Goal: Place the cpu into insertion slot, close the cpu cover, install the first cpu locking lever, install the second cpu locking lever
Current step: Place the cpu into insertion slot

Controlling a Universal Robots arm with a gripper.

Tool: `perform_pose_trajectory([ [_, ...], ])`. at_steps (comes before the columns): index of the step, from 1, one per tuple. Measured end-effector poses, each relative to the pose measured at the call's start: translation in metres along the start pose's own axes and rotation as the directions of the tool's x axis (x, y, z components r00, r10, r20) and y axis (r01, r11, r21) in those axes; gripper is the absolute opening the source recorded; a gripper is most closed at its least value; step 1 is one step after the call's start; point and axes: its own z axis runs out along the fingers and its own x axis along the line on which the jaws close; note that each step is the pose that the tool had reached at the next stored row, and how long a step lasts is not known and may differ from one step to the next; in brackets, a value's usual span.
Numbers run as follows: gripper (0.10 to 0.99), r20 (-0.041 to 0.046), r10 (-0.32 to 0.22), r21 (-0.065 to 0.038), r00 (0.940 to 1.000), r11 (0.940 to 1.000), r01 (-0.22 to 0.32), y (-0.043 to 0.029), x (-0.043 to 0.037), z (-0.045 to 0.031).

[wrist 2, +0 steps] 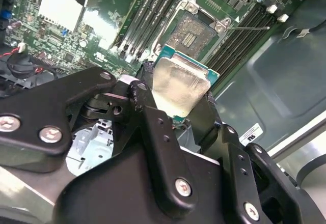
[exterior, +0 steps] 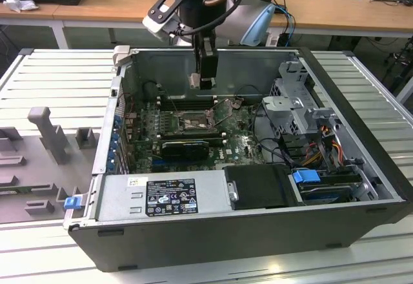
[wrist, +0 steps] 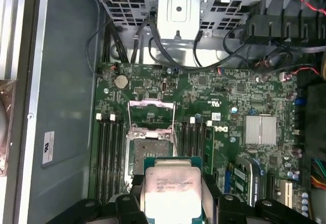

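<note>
One robot arm reaches down into an open computer case (exterior: 226, 239) in the exterior view. Its gripper (exterior: 206, 77) hangs over the green motherboard (exterior: 245, 145), up above the insertion slot (exterior: 193, 124) and not touching it. It is high up, I think, so that nothing bumps the board.

In the second wrist view the gripper (wrist 2: 177, 95) is closed part way on the cpu (wrist 2: 181, 81). Its black fingers (wrist 2: 147, 112) pinch the chip by its side edges, so the shiny top is bare. That way, I think, nothing presses on the flat faces. The slot (wrist 2: 193, 35) lies further off, dark and open, with long memory slots (wrist 2: 150, 15) beside it.

In the first wrist view the cpu (wrist: 170, 191) sits flat between the fingers, and the slot (wrist: 149, 147) shows just past its edge. The cpu cover (wrist: 152, 103) is tipped up on the side of the slot away from the chip. It has to be up, I think, or the chip could not go in. The chip is not in the slot yet.
</note>
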Motion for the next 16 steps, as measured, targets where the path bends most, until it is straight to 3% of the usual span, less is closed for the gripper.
perform_pose_trajectory([
  [16,0.529,0.0002,0.003,0.000,1.0000,1.0000,-0.003,-0.0035,0.0029,0.0411],
])
